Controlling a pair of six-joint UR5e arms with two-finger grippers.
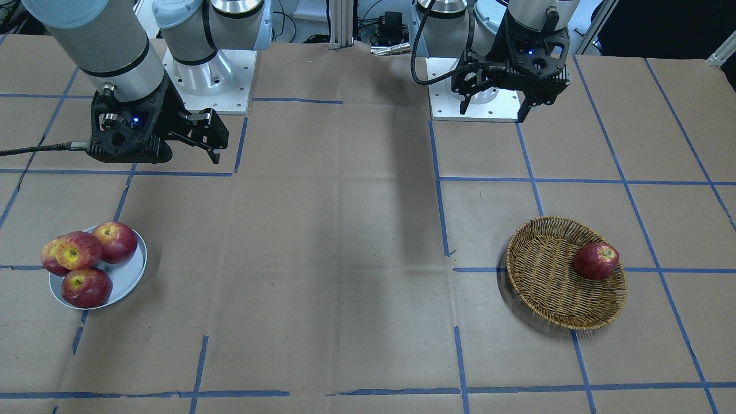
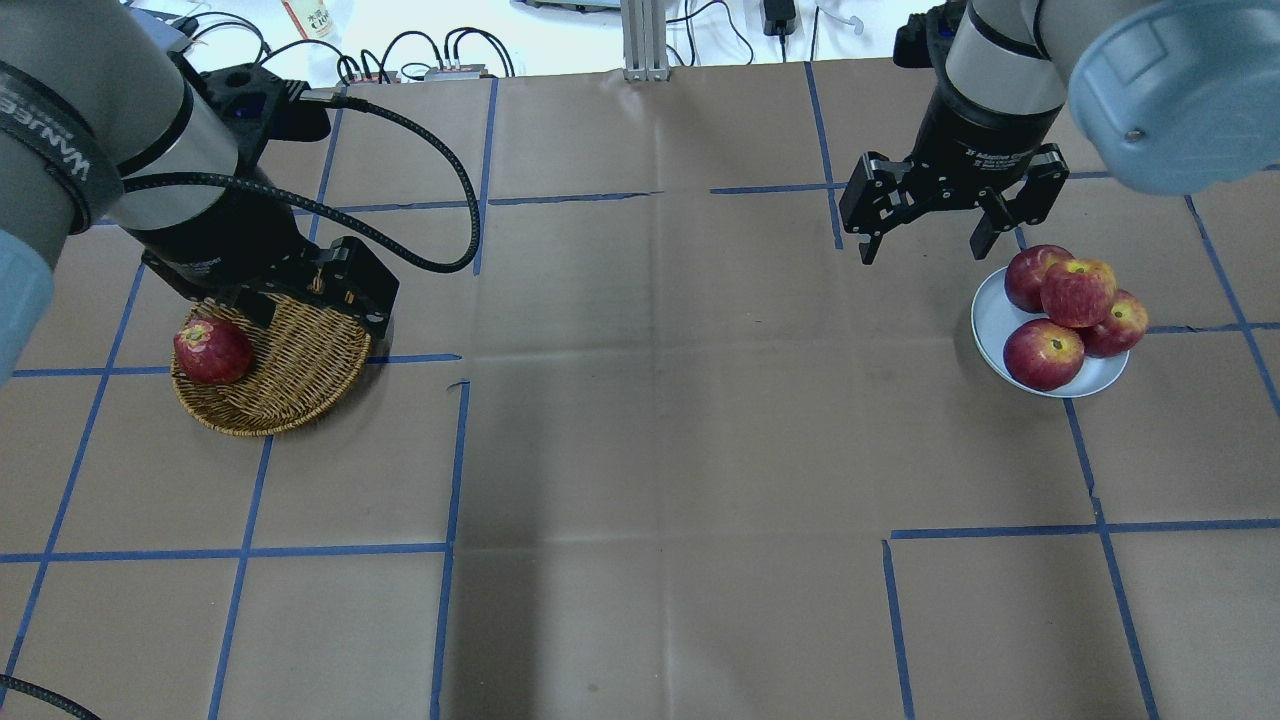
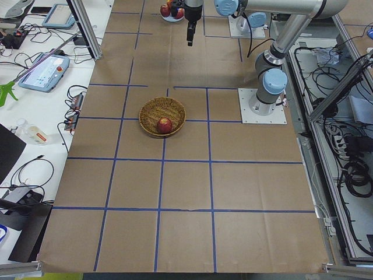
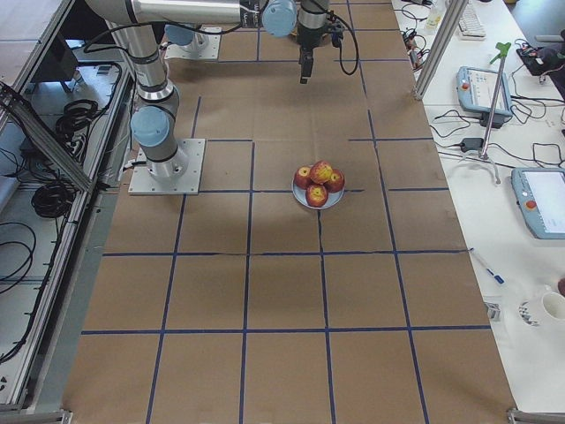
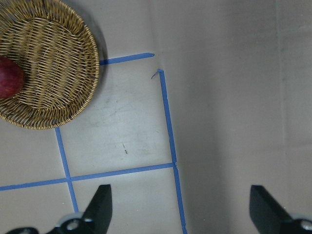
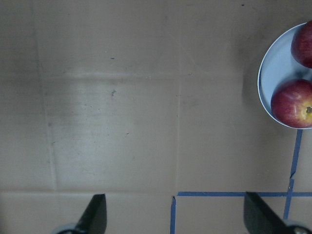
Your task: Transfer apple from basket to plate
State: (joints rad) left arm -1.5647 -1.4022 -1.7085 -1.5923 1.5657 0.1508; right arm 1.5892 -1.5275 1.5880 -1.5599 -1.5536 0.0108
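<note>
While the streaky apple (image 1: 79, 250) with the big yellow patch sits on top of the pile, three darker apples (image 1: 86, 287) are packed under and around it on the plate (image 1: 131, 275), so that one's over on the robot's right side of the table (image 1: 345, 259). Well apart on the left side is the basket (image 1: 543, 279), with one dark red apple (image 1: 596, 260) against its rim. Farther back toward the robot, the left fingers (image 5: 100, 207) hang above the table well behind the basket, spread wide with nothing between them. Same deal for the right fingers (image 6: 95, 214): wide apart, empty, up off the table near the plate.
</note>
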